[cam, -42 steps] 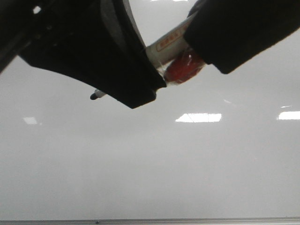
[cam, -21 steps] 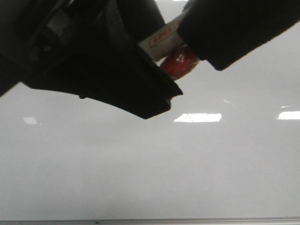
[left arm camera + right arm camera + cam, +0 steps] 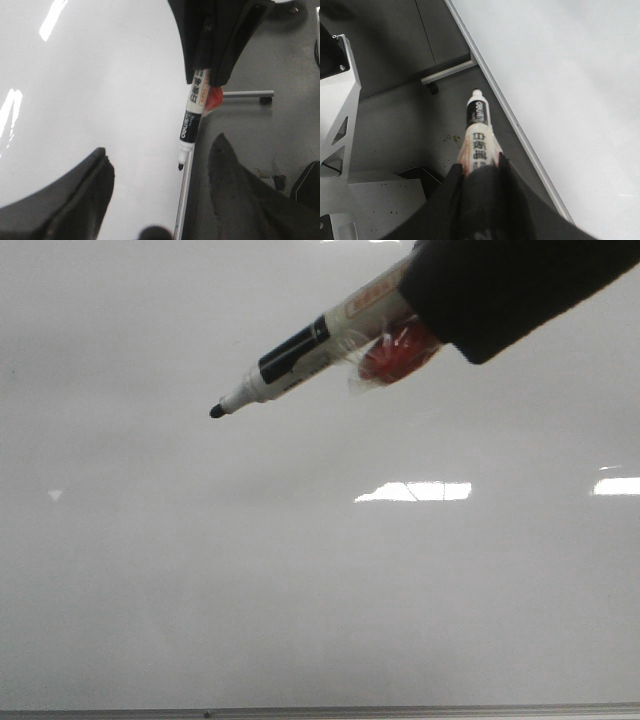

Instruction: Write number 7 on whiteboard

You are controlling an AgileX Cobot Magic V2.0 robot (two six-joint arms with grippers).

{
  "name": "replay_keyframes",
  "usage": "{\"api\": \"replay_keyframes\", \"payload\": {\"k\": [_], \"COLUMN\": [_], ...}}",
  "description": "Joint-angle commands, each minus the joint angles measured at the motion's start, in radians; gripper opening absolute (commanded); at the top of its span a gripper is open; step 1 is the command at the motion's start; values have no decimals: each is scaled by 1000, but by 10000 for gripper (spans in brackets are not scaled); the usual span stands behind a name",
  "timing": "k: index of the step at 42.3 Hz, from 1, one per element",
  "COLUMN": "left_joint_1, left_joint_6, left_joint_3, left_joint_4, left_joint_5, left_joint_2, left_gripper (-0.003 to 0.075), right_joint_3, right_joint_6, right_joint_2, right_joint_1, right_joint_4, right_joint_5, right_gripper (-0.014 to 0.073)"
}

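Note:
The whiteboard (image 3: 300, 590) is glossy pale grey and fills the front view; no number 7 shows on it. My right gripper (image 3: 450, 295) reaches in from the upper right, shut on a white and black marker (image 3: 300, 352). The marker's uncapped black tip points left, a little off the board. A red piece (image 3: 395, 355) is taped to the marker's barrel. The right wrist view shows the gripper (image 3: 482, 180) closed round the marker (image 3: 479, 125) beside the board's edge. My left gripper (image 3: 160, 200) is open and empty; its view shows the marker (image 3: 195, 110) over the board (image 3: 100, 100).
A thin metal strip (image 3: 320, 710) edges the board, and also shows in the right wrist view (image 3: 520, 130). Bright light reflections (image 3: 415, 491) lie on the board. Beside the board are grey floor, a metal bar with a caster (image 3: 447, 72) and a metal bracket (image 3: 340, 125).
My left arm, which covered the front view's upper left, has left that view. The whole front of the marker now shows, its tip slightly higher.

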Motion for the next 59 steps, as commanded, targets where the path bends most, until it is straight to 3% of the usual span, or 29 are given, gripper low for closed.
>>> {"api": "replay_keyframes", "payload": {"k": [1,9,21,29,32,45,59], "left_joint_1": [29,68,68,68,68,68,68], "left_joint_6": [-38,-41,-42,-42,-42,-42,-42], "left_joint_3": [10,79,130,130,130,130,130], "left_joint_4": [-16,-16,-16,-16,-16,-16,-16], "left_joint_5": [-29,20,28,26,26,26,32], "left_joint_2": [-89,-249,-340,-340,-340,-340,-340], "left_gripper": [265,-24,-20,-20,-20,-20,-20], "right_joint_3": [-35,-35,-35,-52,-98,-419,-536], "right_joint_6": [-12,-12,-8,-8,-8,-5,5], "right_joint_2": [-9,-9,-2,107,180,532,683], "right_joint_1": [-7,-7,-8,-10,-10,-65,-129], "right_joint_4": [31,31,31,31,31,31,31], "right_joint_5": [-48,-48,-112,-428,-483,-345,-293], "right_gripper": [-61,-61,-61,-61,-61,-61,-61]}}
